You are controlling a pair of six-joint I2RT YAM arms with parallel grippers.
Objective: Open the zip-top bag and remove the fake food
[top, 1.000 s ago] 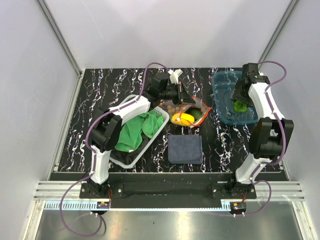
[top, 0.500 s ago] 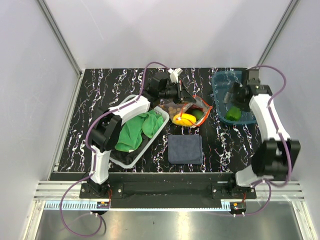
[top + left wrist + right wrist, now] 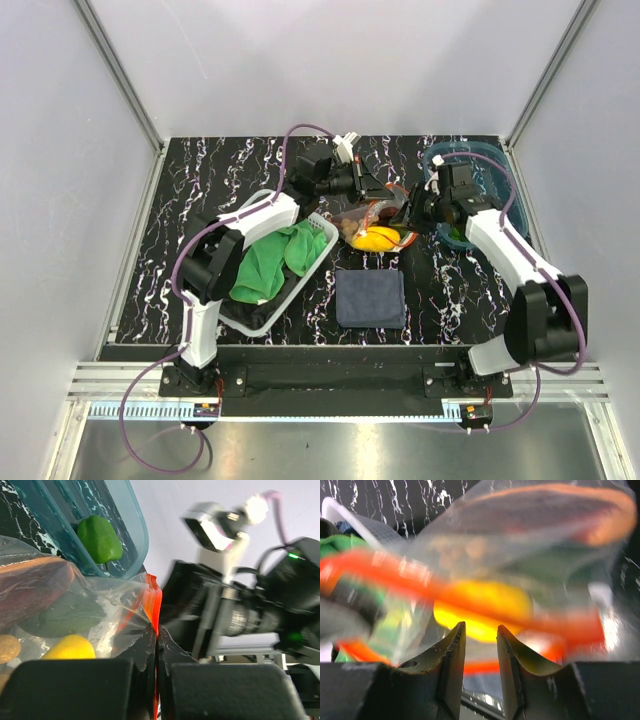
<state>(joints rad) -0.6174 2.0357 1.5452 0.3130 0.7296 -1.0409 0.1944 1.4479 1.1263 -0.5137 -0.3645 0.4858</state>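
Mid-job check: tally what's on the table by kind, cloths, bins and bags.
Cloths: 2, a green cloth and a dark blue cloth.
Bins: 2, a white plastic basket and a translucent blue plastic tray.
Bags: 1, the clear plastic zip-top bag with an orange-red zip strip.
Total: 5.

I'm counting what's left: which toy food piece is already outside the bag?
The green pepper-like piece, alone in the blue tray; the yellow piece and the brown balls sit inside the zip-top bag.
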